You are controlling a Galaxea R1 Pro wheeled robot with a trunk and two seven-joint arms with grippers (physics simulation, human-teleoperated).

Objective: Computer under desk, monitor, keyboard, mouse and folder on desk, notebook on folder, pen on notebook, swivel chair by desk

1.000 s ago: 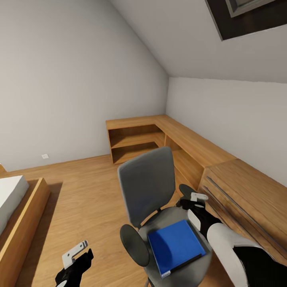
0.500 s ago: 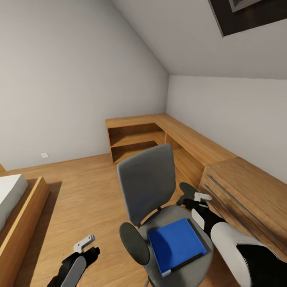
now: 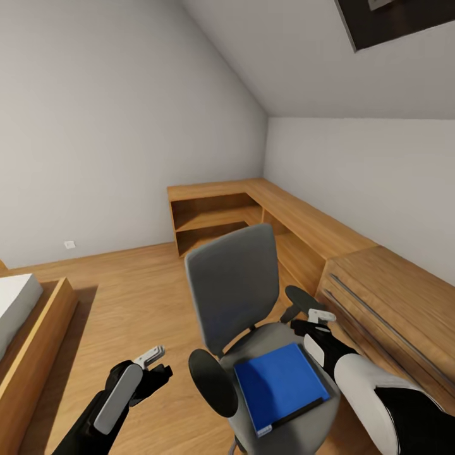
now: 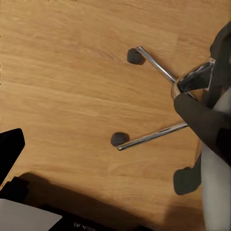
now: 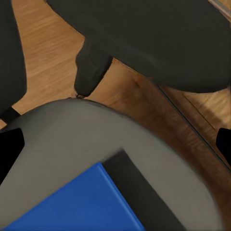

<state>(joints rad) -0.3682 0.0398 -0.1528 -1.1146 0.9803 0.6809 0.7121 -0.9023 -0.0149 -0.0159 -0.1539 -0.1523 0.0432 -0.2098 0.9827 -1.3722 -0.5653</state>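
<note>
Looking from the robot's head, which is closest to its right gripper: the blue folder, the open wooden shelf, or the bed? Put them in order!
From the right gripper:
1. The flat blue folder, lying on the grey swivel chair seat just beside the gripper.
2. The open wooden shelf, against the far wall beyond the chair.
3. The wooden-framed bed, across the room on the left.

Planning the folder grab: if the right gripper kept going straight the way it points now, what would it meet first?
Probably the swivel chair seat, at its grey edge just beside the blue folder; depth is hard to judge, so it might graze the folder's corner.
</note>
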